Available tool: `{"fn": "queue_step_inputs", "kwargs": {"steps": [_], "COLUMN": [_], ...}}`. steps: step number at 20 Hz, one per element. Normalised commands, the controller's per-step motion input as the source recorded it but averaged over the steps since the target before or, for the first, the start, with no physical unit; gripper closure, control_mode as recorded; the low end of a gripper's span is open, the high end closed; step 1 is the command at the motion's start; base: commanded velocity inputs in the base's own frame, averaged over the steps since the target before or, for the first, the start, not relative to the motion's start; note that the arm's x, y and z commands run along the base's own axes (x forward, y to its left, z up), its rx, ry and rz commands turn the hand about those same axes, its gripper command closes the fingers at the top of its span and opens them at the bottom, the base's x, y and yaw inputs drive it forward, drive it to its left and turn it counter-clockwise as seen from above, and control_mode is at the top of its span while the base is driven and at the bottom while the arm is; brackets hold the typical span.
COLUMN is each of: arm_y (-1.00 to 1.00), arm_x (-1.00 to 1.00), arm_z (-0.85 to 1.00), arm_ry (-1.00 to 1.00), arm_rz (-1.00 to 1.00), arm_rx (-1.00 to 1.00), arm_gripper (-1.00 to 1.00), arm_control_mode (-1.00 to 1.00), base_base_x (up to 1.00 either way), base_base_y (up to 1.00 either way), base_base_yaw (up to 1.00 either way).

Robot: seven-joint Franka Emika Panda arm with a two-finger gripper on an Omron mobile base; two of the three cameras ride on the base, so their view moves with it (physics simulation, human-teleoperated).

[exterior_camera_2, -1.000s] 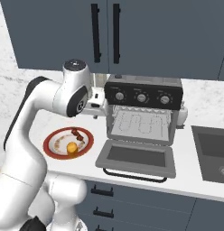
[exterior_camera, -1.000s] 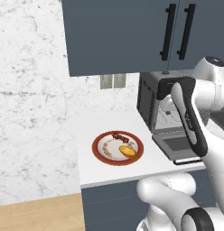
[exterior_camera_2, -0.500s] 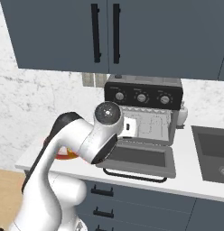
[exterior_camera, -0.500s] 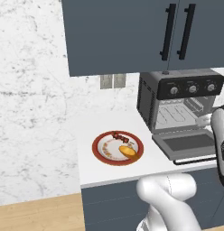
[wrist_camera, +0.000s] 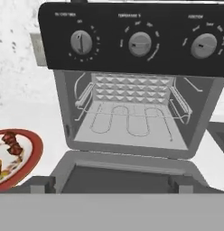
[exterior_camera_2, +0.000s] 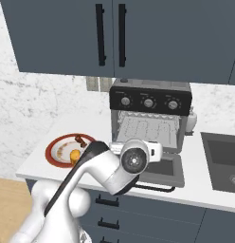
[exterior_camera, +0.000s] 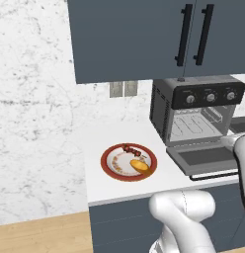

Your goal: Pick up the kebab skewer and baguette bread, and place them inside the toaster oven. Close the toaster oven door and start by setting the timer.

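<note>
Nearest, the gripper sits low in front of the oven with its two dark fingertips spread wide and nothing between them — it carries no food. Just past them the toaster oven door lies dropped flat toward the robot, so the toaster oven stands open and ready to load. Inside, the wire rack is bare; neither food item has gone in. To the left on the white counter sits the red-rimmed plate, apart from the oven, with the baguette bread on its near side and the kebab skewer on its far side, both untouched. Farthest, the three knobs line the black control panel. By my reading, opening is done — picking and placing both items, closing the door and setting the timer all remain.
</note>
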Motion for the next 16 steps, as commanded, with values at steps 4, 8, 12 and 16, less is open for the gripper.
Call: {"fn": "queue_step_inputs", "kwargs": {"steps": [4,8,12,16], "arm_y": [-0.45,-0.48,-0.02,0.01], "arm_x": [0.51,0.40,0.41,0.49], "arm_z": [-0.02,0.00,0.00,0.00], "arm_ry": [-0.05,0.00,0.00,-0.04], "arm_rz": [0.00,0.00,-0.08,-0.16], "arm_rx": [0.00,0.01,0.00,0.00], "arm_gripper": [-1.00,-1.00,-1.00,-1.00], "arm_control_mode": [-1.00,-1.00,-1.00,-1.00], "base_base_x": [0.00,0.00,0.00,0.00], "base_base_y": [0.00,0.00,0.00,0.00], "base_base_yaw": [0.00,0.00,0.00,0.00]}}
